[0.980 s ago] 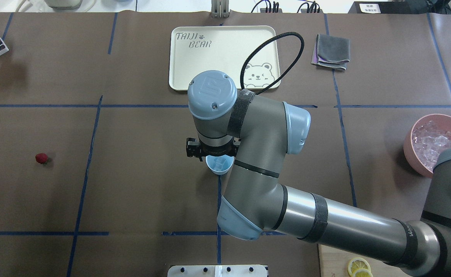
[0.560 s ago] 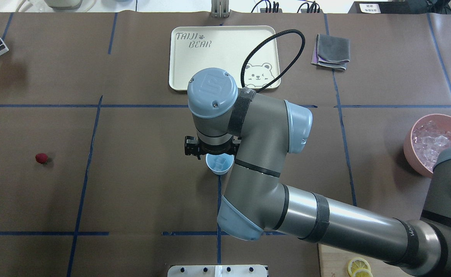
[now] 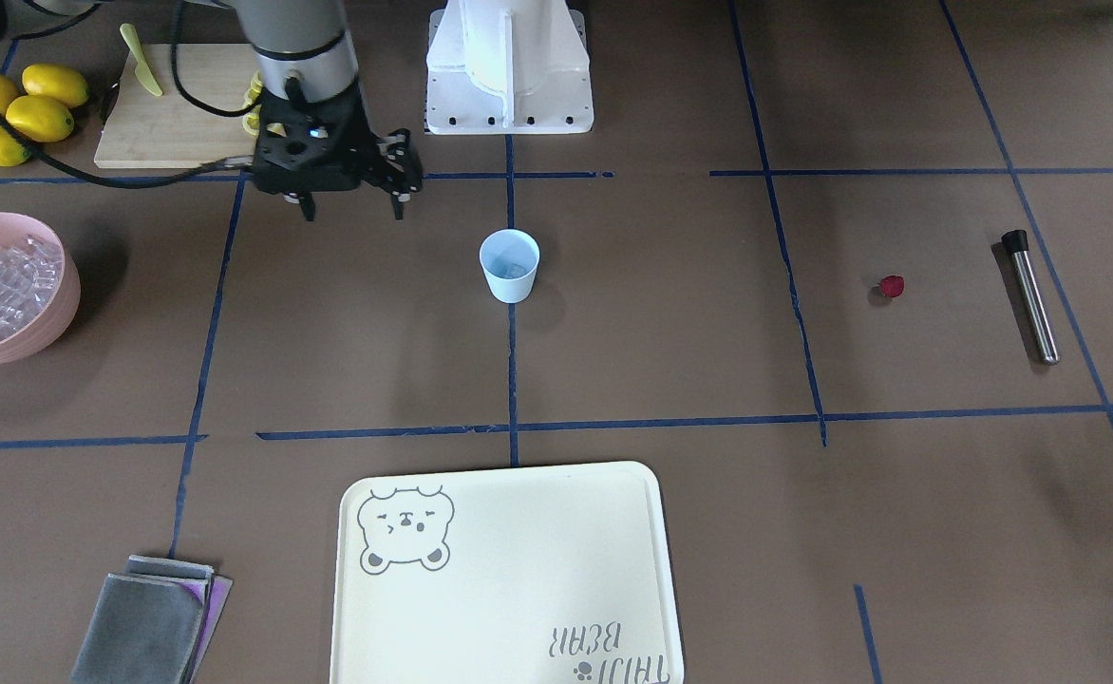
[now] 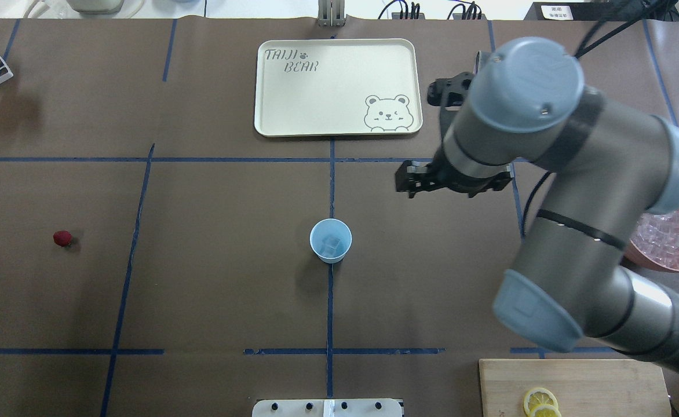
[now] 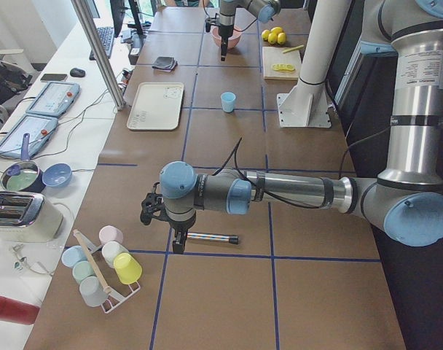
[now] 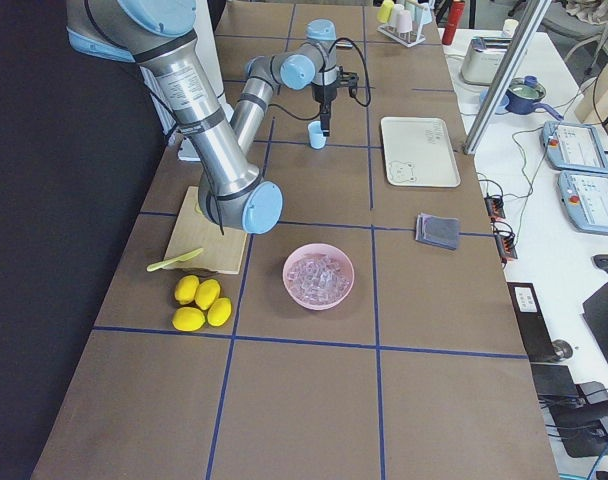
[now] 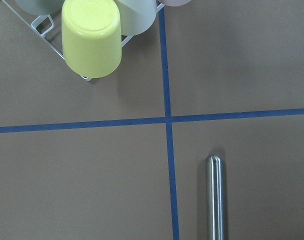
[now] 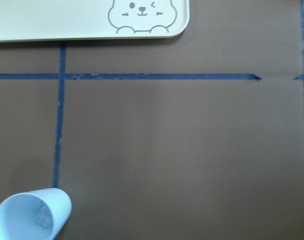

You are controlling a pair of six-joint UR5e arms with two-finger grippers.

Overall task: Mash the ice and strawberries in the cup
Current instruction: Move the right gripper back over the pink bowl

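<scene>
The pale blue cup [image 4: 330, 240] stands upright at the table's centre, on a blue tape line, with a clear ice cube [image 4: 331, 245] inside; it also shows at the lower left of the right wrist view [image 8: 29, 216]. More ice fills the pink bowl [image 3: 44, 313] at the robot's right. The strawberry [image 3: 891, 286] lies alone on the mat at the robot's far left. My right gripper [image 3: 352, 211] hangs open and empty between the cup and the bowl. My left gripper [image 5: 174, 240] shows only in the exterior left view, above a steel muddler [image 7: 214, 197]; it is empty, but I cannot tell whether it is open or closed.
A cream bear tray [image 4: 316, 87] lies beyond the cup, with a folded grey cloth [image 3: 148, 617] to its side. A cutting board [image 3: 177, 114], lemon slices [image 4: 539, 402] and whole lemons [image 3: 20, 109] sit near the right arm's base. A rack of cups [image 7: 92, 40] stands by the left gripper.
My right arm has swung from above the cup toward the pink bowl. The cup now stands uncovered, in the same spot. The strawberry has not moved.
</scene>
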